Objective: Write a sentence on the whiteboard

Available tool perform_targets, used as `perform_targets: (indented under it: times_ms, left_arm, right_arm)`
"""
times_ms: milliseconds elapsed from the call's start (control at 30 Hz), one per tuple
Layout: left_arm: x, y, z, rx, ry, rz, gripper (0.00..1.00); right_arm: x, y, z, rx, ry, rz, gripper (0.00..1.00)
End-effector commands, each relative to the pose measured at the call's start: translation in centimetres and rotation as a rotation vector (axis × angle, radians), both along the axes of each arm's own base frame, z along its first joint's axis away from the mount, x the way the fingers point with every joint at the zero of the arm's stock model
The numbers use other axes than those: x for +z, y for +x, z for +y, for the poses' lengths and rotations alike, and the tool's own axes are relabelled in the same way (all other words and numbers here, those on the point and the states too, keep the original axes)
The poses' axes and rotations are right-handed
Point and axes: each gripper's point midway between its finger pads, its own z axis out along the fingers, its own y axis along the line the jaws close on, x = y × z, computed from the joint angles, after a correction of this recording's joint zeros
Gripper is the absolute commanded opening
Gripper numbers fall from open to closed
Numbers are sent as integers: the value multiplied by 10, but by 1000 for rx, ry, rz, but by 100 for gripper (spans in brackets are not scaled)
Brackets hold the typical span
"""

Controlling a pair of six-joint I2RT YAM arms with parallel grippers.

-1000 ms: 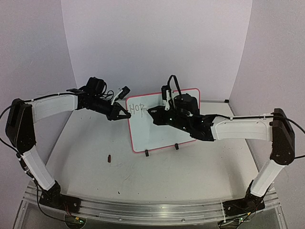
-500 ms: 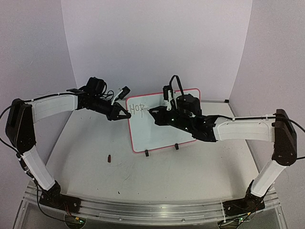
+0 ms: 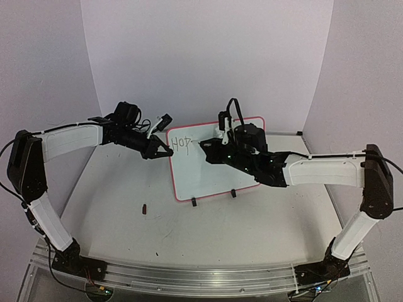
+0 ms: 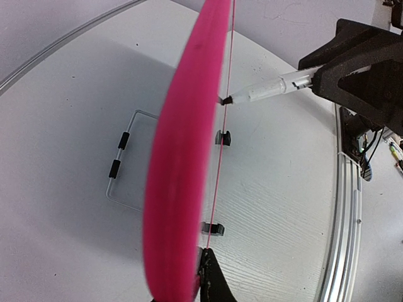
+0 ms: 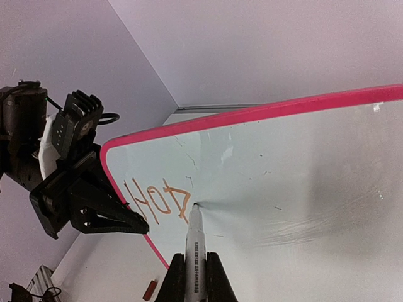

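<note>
On the table (image 3: 113, 189), the whiteboard (image 3: 208, 179) stood on its feet. The left gripper (image 3: 165, 153) was closed, apparently pinching the board's left rim. The right gripper (image 3: 204, 146) clamped a marker (image 5: 194, 251), its tip touching the board just beside the sentence (image 5: 157, 201), so far "Hop".

I read the left arm rising from the table's near-left corner, elbow high, forearm reaching toward the centre. The left gripper (image 3: 165, 153) is clamped on the left rim of the whiteboard (image 3: 208, 176). The right arm mirrors it from the near-right corner, forearm level. The right gripper (image 3: 203, 146) is clamped on a marker (image 5: 192, 242).
</note>
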Motion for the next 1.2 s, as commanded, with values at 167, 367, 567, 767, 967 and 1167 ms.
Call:
perform_targets:
  times_ms: [167,367,567,767,967,1167]
  left_arm:
    - [-13,9,11,54,96,-34,0]
    - [-13,9,11,54,96,-33,0]
    - [-15,9,12,54,98,-29,0]
    - [-14,9,11,54,97,-31,0]
    - [-14,9,11,52,97,-30,0]
    - [-15,9,11,52,96,-28,0]
  right_arm:
    - [15,11,-13,-90,14,-38,0]
    - [21,11,-19,-110,15,-51,0]
    - [32,11,-19,-106,25,-70,0]
    - [40,11,-19,-106,36,-85,0]
    - [45,10,-18,-99,47,-96,0]
    - [47,9,-7,-52,50,-101,0]
